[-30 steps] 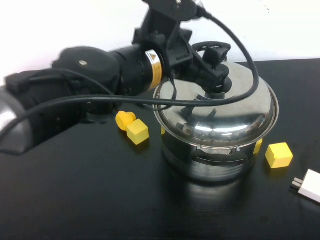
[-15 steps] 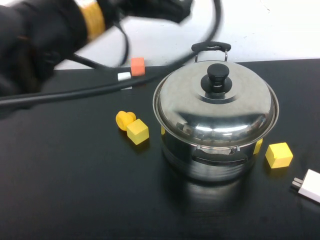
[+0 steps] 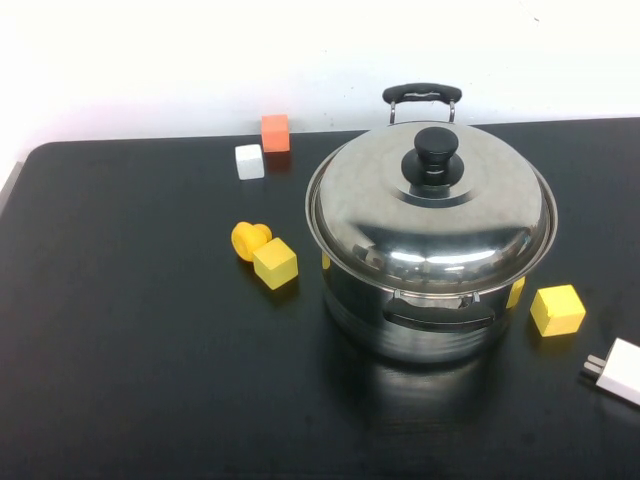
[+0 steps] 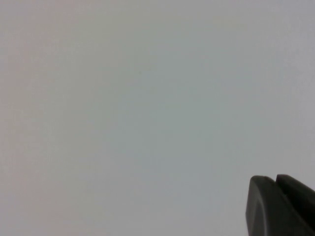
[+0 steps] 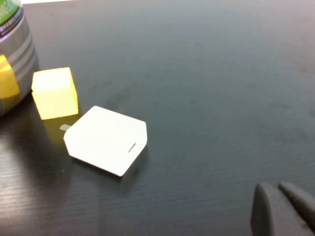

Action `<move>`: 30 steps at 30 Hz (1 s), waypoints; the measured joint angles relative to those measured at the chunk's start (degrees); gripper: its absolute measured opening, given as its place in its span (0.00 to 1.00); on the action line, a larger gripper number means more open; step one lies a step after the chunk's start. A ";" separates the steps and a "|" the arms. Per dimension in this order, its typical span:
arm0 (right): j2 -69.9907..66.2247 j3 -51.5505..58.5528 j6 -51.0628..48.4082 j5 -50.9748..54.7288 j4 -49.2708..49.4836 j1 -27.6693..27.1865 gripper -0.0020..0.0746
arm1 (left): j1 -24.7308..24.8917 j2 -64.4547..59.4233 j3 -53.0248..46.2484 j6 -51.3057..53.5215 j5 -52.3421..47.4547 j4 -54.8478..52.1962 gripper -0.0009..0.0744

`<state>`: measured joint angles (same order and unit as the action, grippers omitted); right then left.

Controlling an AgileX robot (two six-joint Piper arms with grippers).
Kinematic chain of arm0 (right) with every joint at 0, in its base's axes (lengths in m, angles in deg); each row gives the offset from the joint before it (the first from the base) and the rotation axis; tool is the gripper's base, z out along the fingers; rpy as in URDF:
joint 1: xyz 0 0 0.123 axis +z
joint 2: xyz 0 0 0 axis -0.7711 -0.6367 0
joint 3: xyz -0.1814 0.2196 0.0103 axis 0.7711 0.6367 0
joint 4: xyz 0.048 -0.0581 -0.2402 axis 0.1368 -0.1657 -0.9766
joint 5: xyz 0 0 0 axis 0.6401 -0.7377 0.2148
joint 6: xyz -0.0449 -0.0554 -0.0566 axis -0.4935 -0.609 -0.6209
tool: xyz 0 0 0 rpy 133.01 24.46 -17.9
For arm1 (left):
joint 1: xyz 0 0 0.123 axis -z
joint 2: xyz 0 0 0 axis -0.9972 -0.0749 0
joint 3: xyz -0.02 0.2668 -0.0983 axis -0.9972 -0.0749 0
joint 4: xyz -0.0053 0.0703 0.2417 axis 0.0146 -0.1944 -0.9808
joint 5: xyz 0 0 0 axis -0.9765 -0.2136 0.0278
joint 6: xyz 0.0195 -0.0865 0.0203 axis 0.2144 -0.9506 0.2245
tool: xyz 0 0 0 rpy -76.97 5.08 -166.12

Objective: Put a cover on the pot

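Note:
The shiny steel pot [image 3: 430, 325] stands right of the table's middle, one black handle [image 3: 422, 93] showing at its back. The domed steel lid [image 3: 390, 205] with its black knob [image 3: 431, 150] sits on the pot's rim. Neither arm shows in the high view. My left gripper [image 4: 275, 180] faces only a blank pale wall; its fingers are together and hold nothing. My right gripper [image 5: 275, 188] hovers low over the black table to the right of the pot, fingers together and empty. The pot's side [image 5: 12, 59] shows at the edge of the right wrist view.
A yellow cube [image 3: 275, 263] and a yellow cylinder [image 3: 249, 239] lie left of the pot. An orange cube [image 3: 275, 132] and a white cube [image 3: 249, 161] sit at the back. Another yellow cube [image 3: 557, 309] [image 5: 55, 92] and a white charger [image 3: 618, 371] [image 5: 106, 140] lie to the pot's right.
My left arm, which had its gripper at the lid's knob, has swung up and left out of the high view. The lid stays on the pot.

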<state>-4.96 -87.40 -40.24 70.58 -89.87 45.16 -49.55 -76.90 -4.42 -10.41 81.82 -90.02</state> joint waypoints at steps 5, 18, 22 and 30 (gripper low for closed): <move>0.00 0.00 0.00 0.00 0.00 0.00 0.02 | 0.00 10.66 -12.65 0.00 -0.63 0.52 0.01; 0.00 0.00 0.00 0.00 0.00 0.00 0.02 | 0.00 23.65 -35.84 -7.36 5.79 0.82 0.01; 0.00 0.00 0.00 0.00 0.00 0.00 0.02 | 0.00 23.65 -38.13 -7.68 7.22 0.44 0.01; 0.00 0.00 0.00 0.00 0.00 0.00 0.02 | 0.00 23.67 -39.19 -9.88 3.98 -0.05 0.01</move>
<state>-4.96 -87.40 -40.24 70.58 -89.87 45.16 -49.55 -53.22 -43.61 -20.28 85.80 -90.07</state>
